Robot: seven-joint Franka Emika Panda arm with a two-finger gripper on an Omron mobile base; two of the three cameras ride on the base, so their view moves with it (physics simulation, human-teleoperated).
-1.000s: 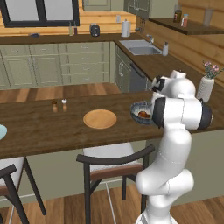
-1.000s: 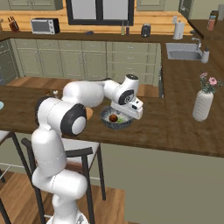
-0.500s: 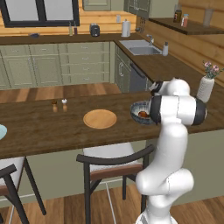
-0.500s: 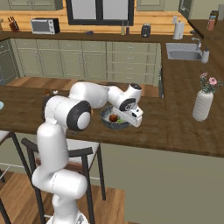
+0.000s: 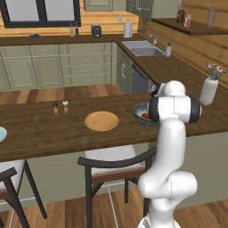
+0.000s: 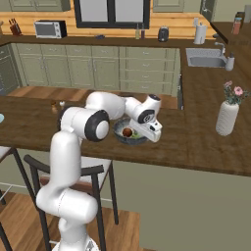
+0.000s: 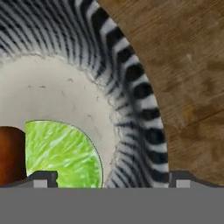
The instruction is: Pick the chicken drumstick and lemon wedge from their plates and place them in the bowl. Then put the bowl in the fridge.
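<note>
Dark striped round bowl [image 7: 131, 87] sits on brown wooden counter [image 7: 188, 65], holding reddish-brown drumstick [image 7: 11, 155] beside bright green lemon wedge [image 7: 63, 153]. Gripper [image 7: 111, 179] jaws spread wide astride bowl's rim.

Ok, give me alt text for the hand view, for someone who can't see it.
Close over the bowl: its striped wall runs between the open jaws, with the lemon wedge and the chicken drumstick lying inside on the pale bottom. Brown wooden counter lies beyond the rim.
</note>
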